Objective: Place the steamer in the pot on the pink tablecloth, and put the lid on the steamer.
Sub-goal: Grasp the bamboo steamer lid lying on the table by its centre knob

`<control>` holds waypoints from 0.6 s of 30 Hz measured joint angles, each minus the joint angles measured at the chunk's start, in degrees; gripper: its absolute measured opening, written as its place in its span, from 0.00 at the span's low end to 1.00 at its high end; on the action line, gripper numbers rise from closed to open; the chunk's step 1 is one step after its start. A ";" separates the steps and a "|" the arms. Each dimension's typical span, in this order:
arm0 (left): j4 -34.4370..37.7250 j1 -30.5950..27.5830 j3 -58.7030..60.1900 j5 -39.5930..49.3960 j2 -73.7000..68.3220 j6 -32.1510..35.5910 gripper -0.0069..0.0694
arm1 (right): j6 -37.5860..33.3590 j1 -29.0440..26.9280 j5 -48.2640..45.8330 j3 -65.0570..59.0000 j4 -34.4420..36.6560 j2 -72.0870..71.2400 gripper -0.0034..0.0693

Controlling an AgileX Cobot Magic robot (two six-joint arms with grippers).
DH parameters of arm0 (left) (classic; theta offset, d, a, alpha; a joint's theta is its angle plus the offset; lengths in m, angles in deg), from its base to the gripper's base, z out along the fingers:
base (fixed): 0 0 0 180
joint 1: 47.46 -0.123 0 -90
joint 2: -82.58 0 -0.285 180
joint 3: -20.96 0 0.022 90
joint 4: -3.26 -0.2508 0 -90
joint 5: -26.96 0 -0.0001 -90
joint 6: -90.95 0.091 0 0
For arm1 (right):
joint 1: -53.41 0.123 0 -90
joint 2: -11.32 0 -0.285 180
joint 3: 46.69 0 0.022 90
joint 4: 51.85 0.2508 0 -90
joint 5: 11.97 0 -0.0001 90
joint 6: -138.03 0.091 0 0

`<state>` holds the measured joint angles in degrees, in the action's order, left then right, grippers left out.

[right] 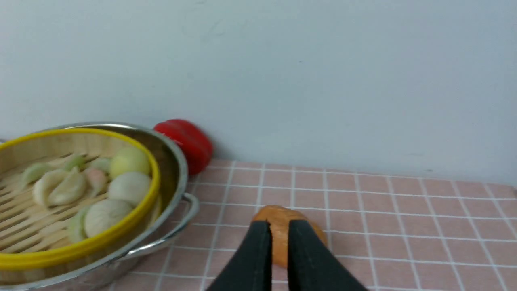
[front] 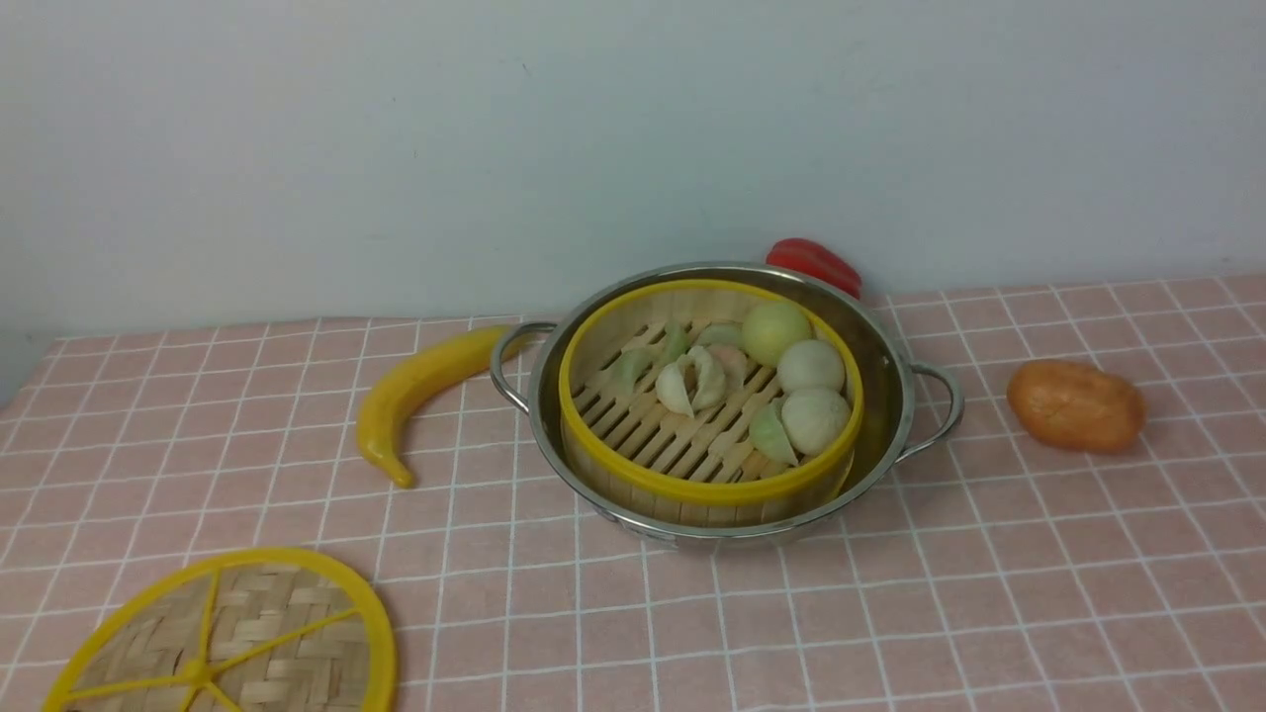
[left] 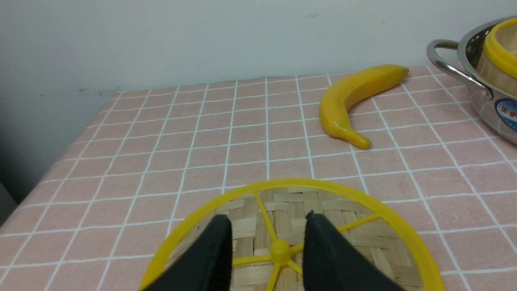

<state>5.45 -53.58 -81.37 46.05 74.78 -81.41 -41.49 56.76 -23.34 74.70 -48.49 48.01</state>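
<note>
Round bamboo steamer [front: 708, 491] with yellow rim seated inside wide shiny steel pot [front: 880, 366]; pot stood mid pink checked tablecloth [front: 890, 593]. Pale buns and dumplings [front: 811, 366] held in steamer. Flat woven-bamboo lid [front: 267, 633] with yellow spokes laid on cloth at near left, well apart from pot. Over lid hub, left gripper [left: 267, 218] hung, jaws part open, nothing clasped. On right gripper [right: 279, 224], jaws parted by narrow slit, nothing held; orange lump [right: 278, 216] seen beyond.
</note>
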 joint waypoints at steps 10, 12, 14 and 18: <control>0.00 0.00 0.00 0.00 0.00 0.00 0.41 | 0.58 -1.21 1.53 -18.47 -1.62 -21.43 0.22; 0.00 0.00 0.00 0.00 0.00 0.00 0.41 | 1.22 -1.21 1.24 -18.99 -1.35 -24.92 0.22; 0.00 0.00 0.00 0.00 0.00 0.00 0.41 | 2.12 -1.21 -1.23 -18.99 -0.92 -27.86 0.23; 0.00 0.00 0.00 0.00 0.05 0.00 0.41 | 3.14 -1.21 -7.08 -19.08 -0.91 -28.60 0.24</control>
<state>5.45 -53.58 -81.37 46.05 74.83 -81.41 -38.35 55.55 -30.42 55.62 -49.40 19.41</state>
